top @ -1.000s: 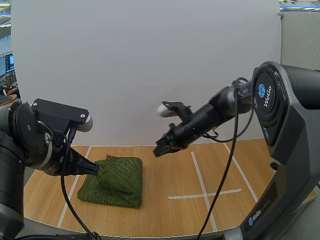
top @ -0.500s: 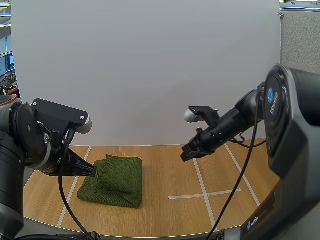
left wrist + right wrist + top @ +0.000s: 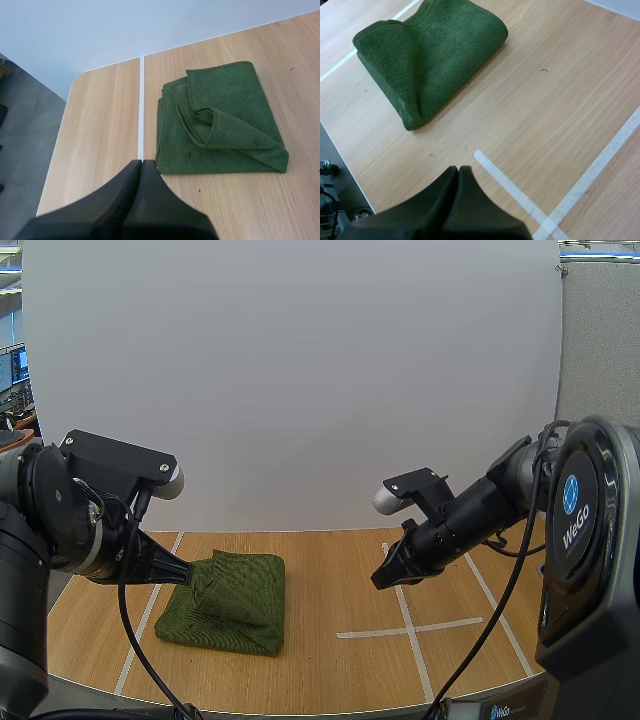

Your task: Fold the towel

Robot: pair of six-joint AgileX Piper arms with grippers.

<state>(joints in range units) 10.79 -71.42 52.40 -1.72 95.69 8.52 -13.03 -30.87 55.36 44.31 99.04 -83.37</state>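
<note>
The towel [image 3: 228, 602] lies folded on the surface [image 3: 330, 670], its top layer a little rumpled. The left gripper [image 3: 141, 165] and right gripper [image 3: 458, 172] are both pressed together on nothing. The folding isn't done yet.

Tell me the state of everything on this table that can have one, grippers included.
Dark green cloth towel: folded into a thick rectangle, top layer rumpled, lying on the light wooden table.
Left gripper of two black fingers: shut, empty, by the towel's edge.
Right gripper of two black fingers: shut, empty, near the white tape lines, apart from the towel.
</note>
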